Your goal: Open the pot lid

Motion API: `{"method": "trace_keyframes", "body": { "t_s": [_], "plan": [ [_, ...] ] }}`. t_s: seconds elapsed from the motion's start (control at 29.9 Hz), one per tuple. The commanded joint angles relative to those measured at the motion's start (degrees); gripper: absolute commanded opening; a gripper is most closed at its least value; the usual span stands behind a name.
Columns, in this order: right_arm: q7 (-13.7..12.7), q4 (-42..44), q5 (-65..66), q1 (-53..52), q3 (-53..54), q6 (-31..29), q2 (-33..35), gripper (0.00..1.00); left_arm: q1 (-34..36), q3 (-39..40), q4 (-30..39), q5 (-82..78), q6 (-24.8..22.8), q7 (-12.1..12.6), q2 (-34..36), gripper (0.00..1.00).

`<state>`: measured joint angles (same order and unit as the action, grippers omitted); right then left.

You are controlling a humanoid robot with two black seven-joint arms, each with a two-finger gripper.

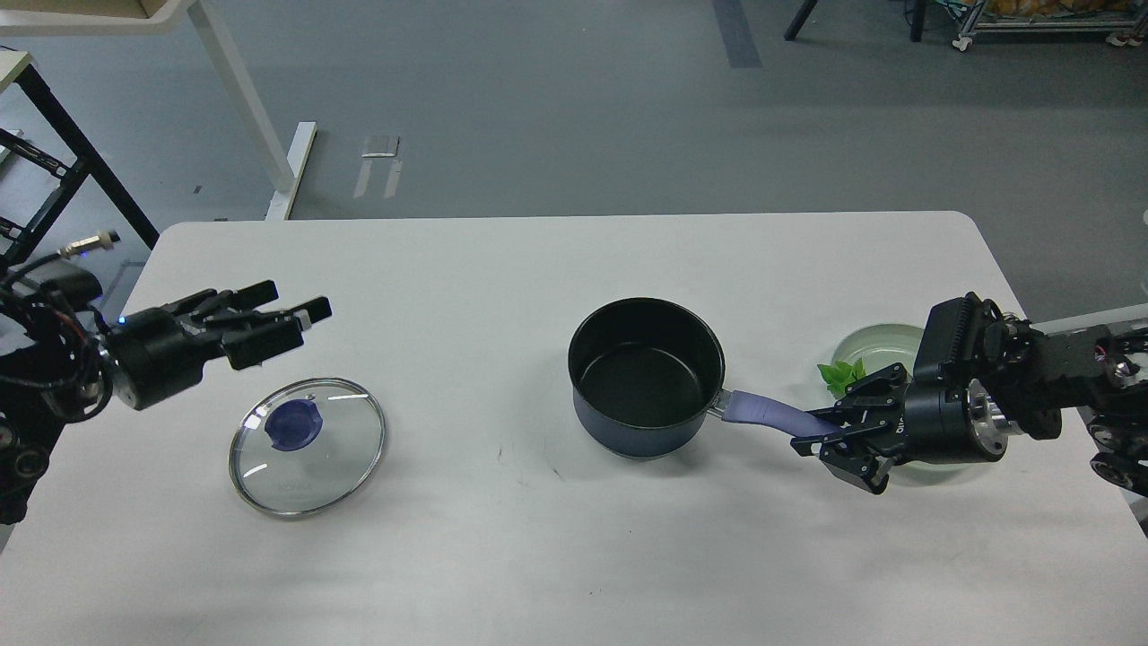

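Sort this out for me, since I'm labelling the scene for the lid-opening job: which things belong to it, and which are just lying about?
Part of the job:
- pot, uncovered
- lid, flat on the table, left of the pot
- right end effector, closed around the pot's handle
- left end effector, open above the lid

Just lying about:
- pale green plate
- green leaf on that plate

Lid: clear glass, glossy, bright glints; thin shiny metal rim; matt blue-purple knob, looks plastic.
Pot: matt black inside, dark blue outer wall with slight sheen, steel rim.
Handle: smooth lavender, soft satin look.
Table: white, smooth, matt, a few faint scuffs.
Plate: pale green, glossy.
Right gripper: black, matt, polished metal collar behind.
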<state>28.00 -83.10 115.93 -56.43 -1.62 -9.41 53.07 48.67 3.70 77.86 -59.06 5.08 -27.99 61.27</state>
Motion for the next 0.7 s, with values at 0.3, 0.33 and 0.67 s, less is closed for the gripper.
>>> {"method": "trace_keyframes", "body": {
  "t_s": [0.3,0.33,0.67],
  "plan": [
    [0.0,0.0,0.0,0.1,0.0,0.0,-0.1,0.31,0.9,2.4,-15.1,59.6,-10.3,0.0,-12.4,0.99],
    [0.0,0.0,0.0,0.1,0.0,0.0,0.0,0.31,0.6,3.1,-18.6,61.8,-12.4,0.0,-14.3,0.99],
    [0.0,0.0,-0.1,0.1,0.0,0.0,0.1,0.36,0.4,10.4,-39.0,66.4,-27.3,0.4,-25.2,0.99]
  ]
}}
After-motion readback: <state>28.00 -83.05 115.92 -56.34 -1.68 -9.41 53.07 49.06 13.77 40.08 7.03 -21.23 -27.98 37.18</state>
